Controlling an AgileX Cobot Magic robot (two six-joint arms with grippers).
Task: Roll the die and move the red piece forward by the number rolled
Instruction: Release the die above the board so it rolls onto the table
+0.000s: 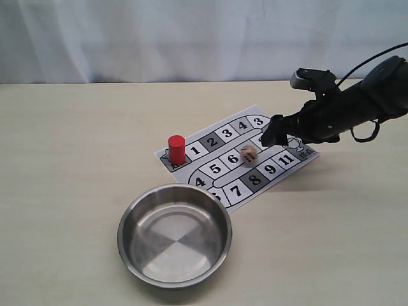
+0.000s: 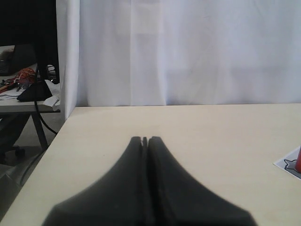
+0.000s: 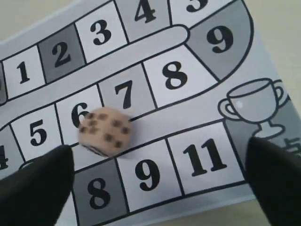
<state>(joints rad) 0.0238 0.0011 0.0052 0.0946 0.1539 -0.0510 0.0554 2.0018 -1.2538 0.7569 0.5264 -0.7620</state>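
Note:
The die (image 1: 248, 153), a small tan cube with dark pips, is over the numbered game board (image 1: 224, 133) near squares 6 and 7. It looks slightly blurred in the right wrist view (image 3: 106, 131), and I cannot tell whether it rests on the board (image 3: 150, 174). My right gripper (image 1: 270, 135) hangs open just right of the die, with nothing between its fingers (image 3: 158, 147). The red piece (image 1: 176, 149) stands upright at the board's left end, beside square 1. My left gripper (image 2: 145, 140) is shut, empty, over bare table; the red piece (image 2: 298, 160) peeks in at the frame's edge.
A steel bowl (image 1: 131, 220), empty, sits in front of the board near the table's front edge. A white curtain (image 1: 191, 38) backs the table. In the left wrist view the table's side edge (image 2: 51, 141) drops off toward a cluttered desk.

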